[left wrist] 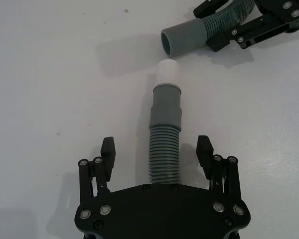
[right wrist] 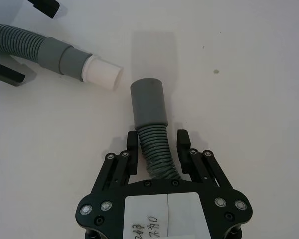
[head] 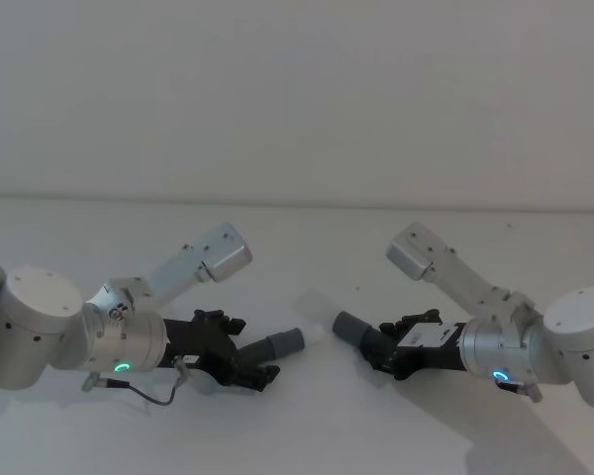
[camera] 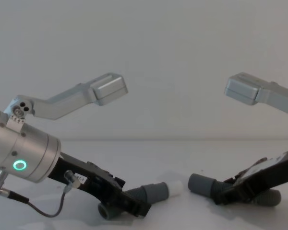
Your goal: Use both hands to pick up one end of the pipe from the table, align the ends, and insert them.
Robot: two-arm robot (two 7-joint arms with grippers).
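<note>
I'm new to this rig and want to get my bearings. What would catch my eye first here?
On the white table, the white-tipped pipe piece points its tip close to the open mouth of the plain-cuffed pipe piece, a small gap between, not inserted. The left tool straddles its piece with fingers open; the right tool is shut on the other.

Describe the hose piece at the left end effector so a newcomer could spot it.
On the white table, find the left end effector; the ribbed grey hose piece runs out between its spread fingers. Its cuff ends in a short white tip, whereas the piece at the right end effector has a plain grey cuff.
</note>
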